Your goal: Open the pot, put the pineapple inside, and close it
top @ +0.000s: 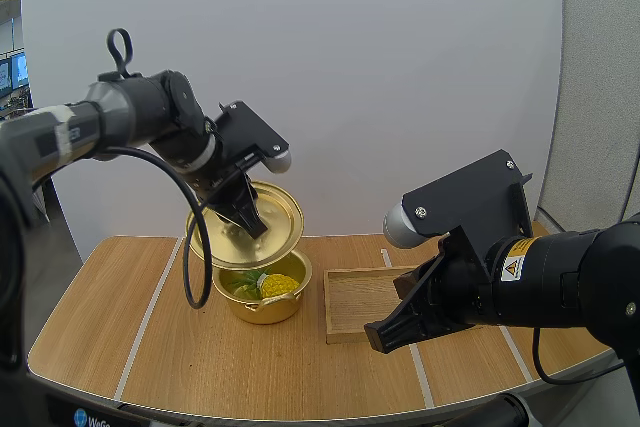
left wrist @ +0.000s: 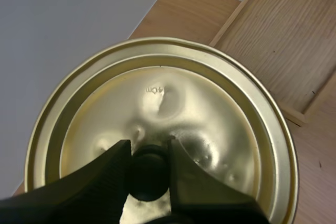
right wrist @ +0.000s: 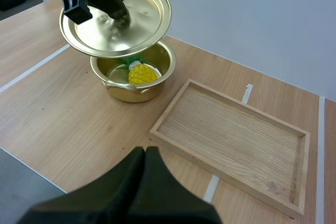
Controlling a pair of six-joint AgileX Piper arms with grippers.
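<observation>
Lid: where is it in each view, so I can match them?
High view: lid tilted above the pot, at the left gripper.
Left wrist view: lid's top face, knob pinched by that gripper.
Right wrist view: lid over the pot beside the tray.
Shared landmark: the left gripper on the knob.

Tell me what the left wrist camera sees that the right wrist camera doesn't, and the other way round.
Left wrist view, not the right: the black knob pinched between the left gripper's fingers, and a stamped mark on the lid. Right wrist view, not the left: the pot with the pineapple inside, the wooden tray, the shut right gripper. Both: the lid, the left gripper on it, the table.
</observation>
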